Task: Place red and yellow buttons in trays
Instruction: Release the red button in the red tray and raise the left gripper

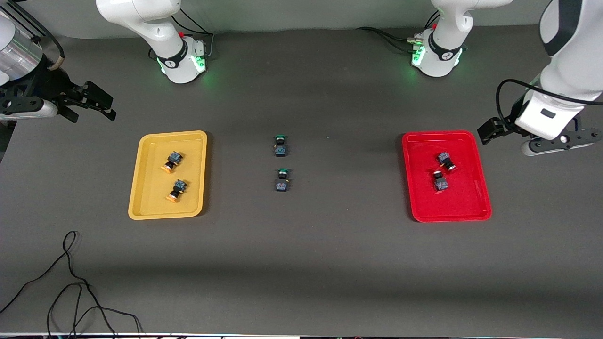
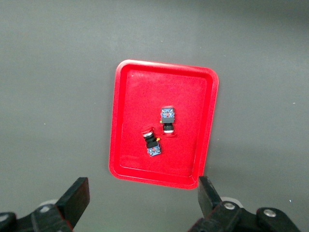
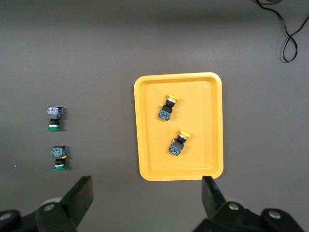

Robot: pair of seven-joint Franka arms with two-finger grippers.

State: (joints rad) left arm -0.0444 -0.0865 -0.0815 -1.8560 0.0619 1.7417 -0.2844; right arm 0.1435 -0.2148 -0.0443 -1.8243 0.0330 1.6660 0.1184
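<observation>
The yellow tray [image 1: 150,200] holds two yellow-capped buttons [image 1: 172,161] [image 1: 177,189], both lying on their sides. The red tray [image 1: 466,200] holds two red-capped buttons [image 1: 446,160] [image 1: 440,181]. My right gripper [image 1: 92,101] is open and empty, up over bare table at the right arm's end beside the yellow tray. Its wrist view shows the yellow tray [image 3: 145,159] and both yellow buttons [image 3: 167,108] [image 3: 178,143] past the gripper [image 3: 147,194]. My left gripper [image 1: 490,131] is open and empty, over the table beside the red tray [image 2: 166,65]; its wrist view [image 2: 142,195] shows both red buttons [image 2: 167,119] [image 2: 151,141].
Two green-capped switches [image 1: 281,145] [image 1: 282,180] lie on their sides on the dark table midway between the trays, also in the right wrist view [image 3: 54,117] [image 3: 59,157]. A loose black cable [image 1: 70,282] lies near the front camera at the right arm's end.
</observation>
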